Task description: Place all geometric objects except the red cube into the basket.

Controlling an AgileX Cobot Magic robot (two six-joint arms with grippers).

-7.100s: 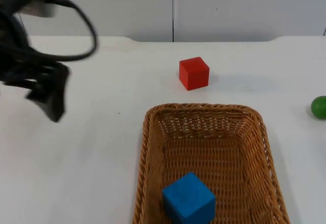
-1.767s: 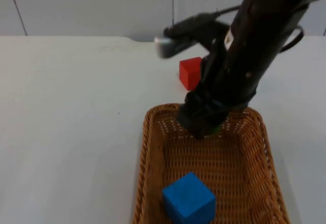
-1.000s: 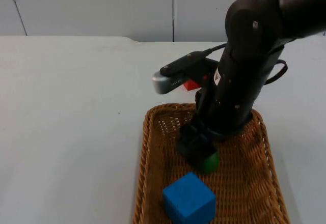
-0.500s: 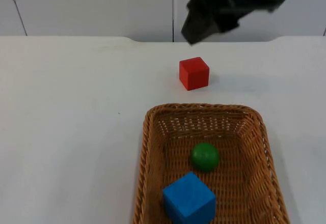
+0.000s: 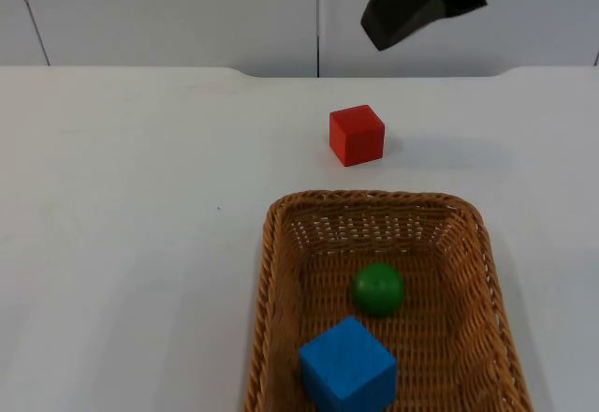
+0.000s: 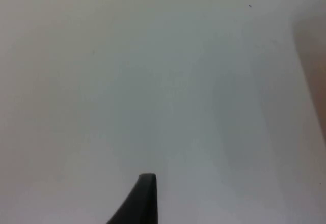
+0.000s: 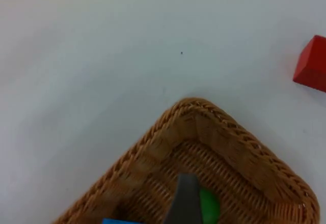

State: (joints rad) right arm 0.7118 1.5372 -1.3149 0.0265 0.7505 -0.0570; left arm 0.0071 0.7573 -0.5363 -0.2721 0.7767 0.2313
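Right pincer, grip state unreadable, hangs high above red cube and basket.

My right pincer is a dark, matte black mass with angular edges. On each wrist I see one tapered black fingertip: the left fingertip sharp-cornered, the right fingertip greyer and blunt.

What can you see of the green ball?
The ball is a plain, smooth green sphere with a matte look. It lies inside the wicker basket, resting on the woven floor near the middle, just behind the blue cube and close to it; contact between them cannot be told. No hand touches it. In the right wrist view it is partly hidden behind a fingertip.
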